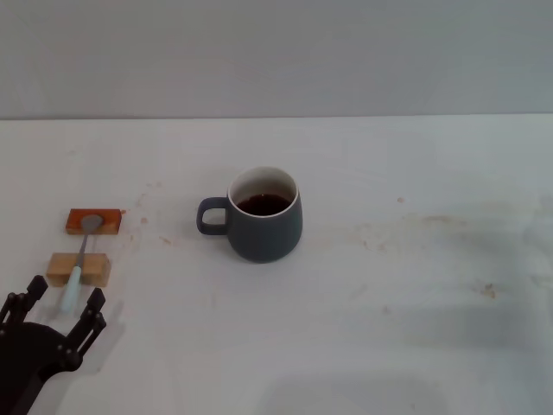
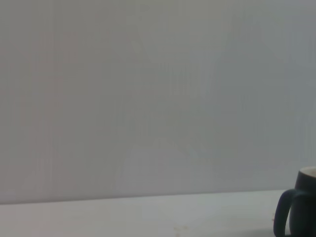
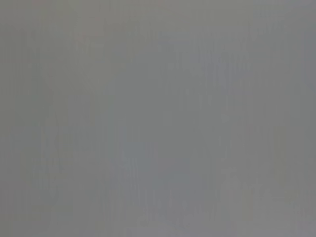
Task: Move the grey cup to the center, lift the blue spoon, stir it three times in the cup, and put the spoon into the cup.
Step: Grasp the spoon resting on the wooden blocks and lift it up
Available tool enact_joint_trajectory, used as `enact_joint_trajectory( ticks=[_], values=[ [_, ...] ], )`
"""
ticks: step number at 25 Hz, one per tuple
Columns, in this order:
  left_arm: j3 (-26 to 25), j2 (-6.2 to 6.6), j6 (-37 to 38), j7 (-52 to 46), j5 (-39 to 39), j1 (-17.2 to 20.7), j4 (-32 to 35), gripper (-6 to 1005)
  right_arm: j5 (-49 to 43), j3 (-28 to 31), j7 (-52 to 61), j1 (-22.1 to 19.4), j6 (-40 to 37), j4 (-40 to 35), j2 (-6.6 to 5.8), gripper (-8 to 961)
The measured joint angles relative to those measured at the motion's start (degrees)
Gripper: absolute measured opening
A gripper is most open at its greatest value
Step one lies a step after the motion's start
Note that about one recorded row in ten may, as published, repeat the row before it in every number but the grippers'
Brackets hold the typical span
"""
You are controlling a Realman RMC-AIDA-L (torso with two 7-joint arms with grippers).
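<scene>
Looking down from the head camera, the scene centres on the grey cup (image 1: 264,217), a rounded slate-grey mug with a white inner wall and rim, dark brown liquid inside and its loop handle turned toward the robot's left. It stands on the white tabletop (image 1: 406,294), whose matte surface carries faint brownish stains to the cup's right. Well to the left, the blue spoon (image 1: 79,260) lies bridged across two small blocks: its grey metal bowl rests on the orange block (image 1: 93,220), its pale blue handle crosses the tan wooden block (image 1: 78,269) nearer the robot. The left gripper (image 1: 62,301), black and skeletal, sits at the lower left corner with its fingers spread apart, the handle's tip between them; whether they touch it cannot be told. The right arm does not appear in this view.

The left wrist camera catches only a sliver of the same mug at the frame's edge (image 2: 298,207), handle (image 2: 283,216) and dark wall against a plain grey backdrop, with a strip of tabletop below; neither spoon nor blocks show here.

The right wrist camera shows only uniform grey.
</scene>
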Motion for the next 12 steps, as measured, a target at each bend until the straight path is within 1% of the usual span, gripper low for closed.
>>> enact_joint_trajectory(
  ticks=[12],
  values=[
    [-0.49,0.00,-5.38,0.07,0.01,-1.95,-0.01,814,0.00,0.01,-0.05,0.40,0.01,0.32,0.07,-1]
  ],
)
